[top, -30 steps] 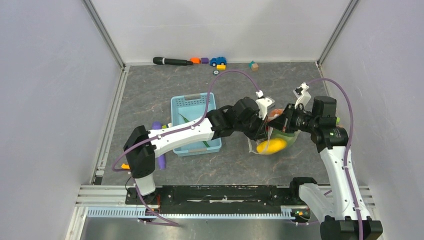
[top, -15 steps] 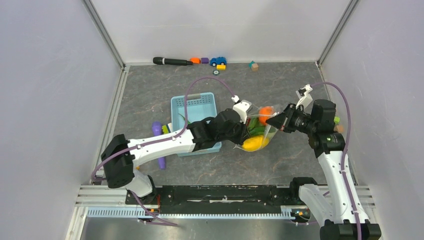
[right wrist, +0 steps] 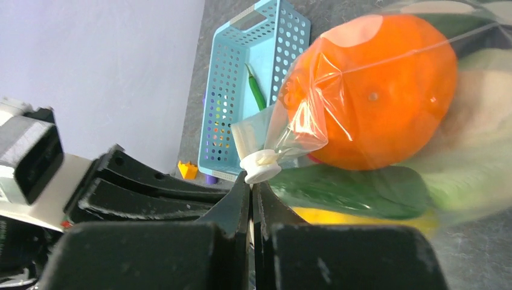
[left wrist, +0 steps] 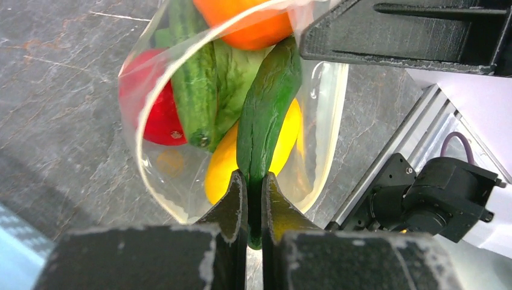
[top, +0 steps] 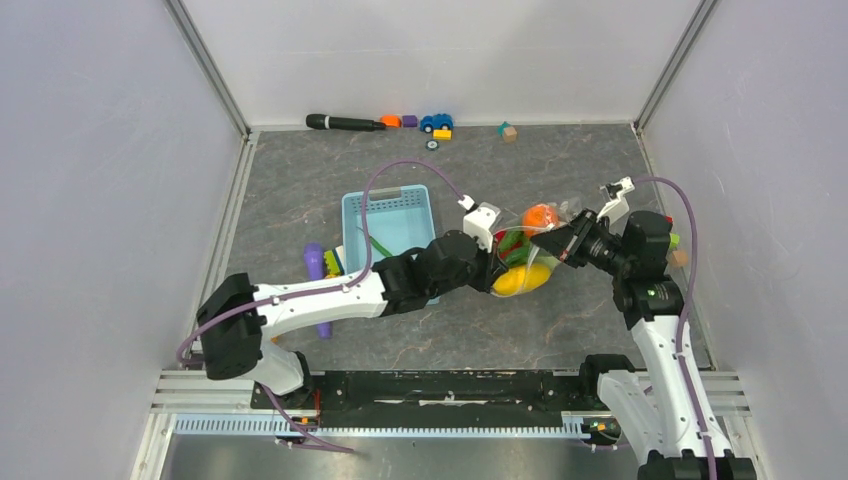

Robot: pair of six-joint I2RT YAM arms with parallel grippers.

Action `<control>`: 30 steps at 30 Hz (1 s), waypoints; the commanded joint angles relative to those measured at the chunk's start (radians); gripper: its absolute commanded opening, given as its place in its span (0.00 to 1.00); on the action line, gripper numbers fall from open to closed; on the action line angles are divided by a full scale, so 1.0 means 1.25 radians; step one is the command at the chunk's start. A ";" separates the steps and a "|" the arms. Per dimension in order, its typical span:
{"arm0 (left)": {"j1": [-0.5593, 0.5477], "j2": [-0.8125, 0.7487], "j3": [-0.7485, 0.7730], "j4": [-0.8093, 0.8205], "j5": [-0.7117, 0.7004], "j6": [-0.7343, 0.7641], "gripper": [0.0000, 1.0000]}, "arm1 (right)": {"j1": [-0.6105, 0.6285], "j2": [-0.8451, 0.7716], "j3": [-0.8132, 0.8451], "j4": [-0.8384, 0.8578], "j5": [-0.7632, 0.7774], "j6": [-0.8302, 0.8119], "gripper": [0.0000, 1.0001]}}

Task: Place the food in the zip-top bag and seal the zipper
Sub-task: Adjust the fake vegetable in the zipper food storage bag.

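The clear zip-top bag (top: 528,262) hangs off the table between both grippers. It holds an orange piece (left wrist: 250,24), a red piece (left wrist: 154,103), a yellow piece (left wrist: 220,166), a ribbed cucumber (left wrist: 193,84) and leafy lettuce (left wrist: 232,72). My left gripper (left wrist: 252,178) is shut on a smooth dark green pod (left wrist: 268,103) whose far end reaches into the bag's mouth; it also shows in the top view (top: 492,266). My right gripper (right wrist: 252,181) is shut on the bag's mouth edge just below the white zipper slider (right wrist: 261,166), beside the orange piece (right wrist: 374,90).
The light-blue basket (top: 392,212) stands left of the bag with a thin green piece inside. A purple rod (top: 315,262) lies at its left, and an orange wedge (right wrist: 187,170) near it. A black toy microphone (top: 345,123), toy car (top: 436,122) and block (top: 508,131) line the back wall.
My left arm has drawn back to the left with the green pod. The bag has moved left and up. My right gripper has followed left, still holding the bag's edge.
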 commanded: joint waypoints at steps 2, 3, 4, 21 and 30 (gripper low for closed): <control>-0.018 0.062 0.023 0.148 -0.027 0.031 0.02 | 0.004 -0.032 -0.037 0.146 -0.021 0.121 0.00; -0.018 0.070 0.027 0.157 -0.021 0.033 0.02 | 0.004 -0.035 -0.046 0.164 -0.027 0.138 0.00; -0.018 0.079 0.030 0.163 -0.020 0.033 0.02 | 0.004 -0.039 -0.057 0.183 -0.034 0.156 0.00; -0.022 0.182 0.056 0.246 -0.083 0.031 0.02 | 0.003 -0.082 -0.160 0.368 -0.071 0.346 0.00; -0.022 0.230 0.077 0.245 -0.086 0.006 0.08 | 0.004 -0.083 -0.153 0.382 -0.083 0.362 0.00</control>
